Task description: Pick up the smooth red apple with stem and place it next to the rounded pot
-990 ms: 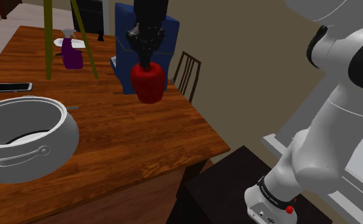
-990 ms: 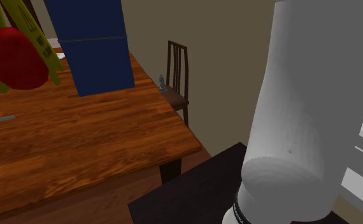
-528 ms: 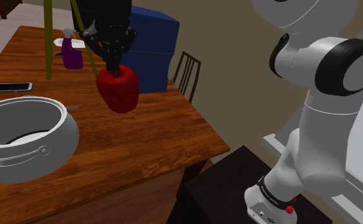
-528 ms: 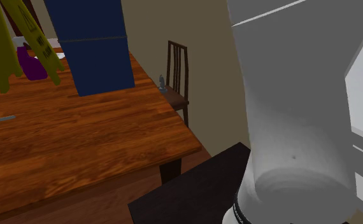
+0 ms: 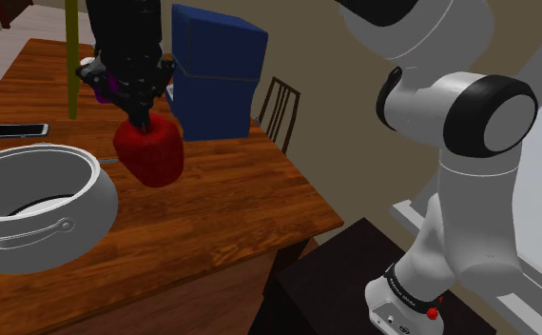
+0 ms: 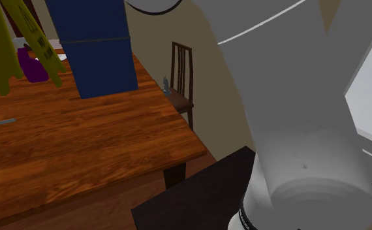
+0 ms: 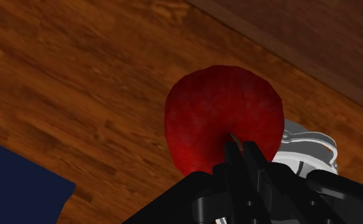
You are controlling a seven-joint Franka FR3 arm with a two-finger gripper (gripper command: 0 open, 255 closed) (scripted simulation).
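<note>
A brown wooden worktop stands before a dull beige wall. Above the worktop, the black hand points down. Its two fingers are closed tightly together on the top of the red apple, which hangs under them in the air and does not touch the wood. In the shoulder view the apple is just beside the rim of the big grey pot, between this pot and a dark blue box. The pot stands at the near part of the worktop. Behind it lies a phone, and further back there is a yellow post and a purple bottle. A dark chair stands at the side of the worktop near the wall. The white arm rises from its dark stand.
</note>
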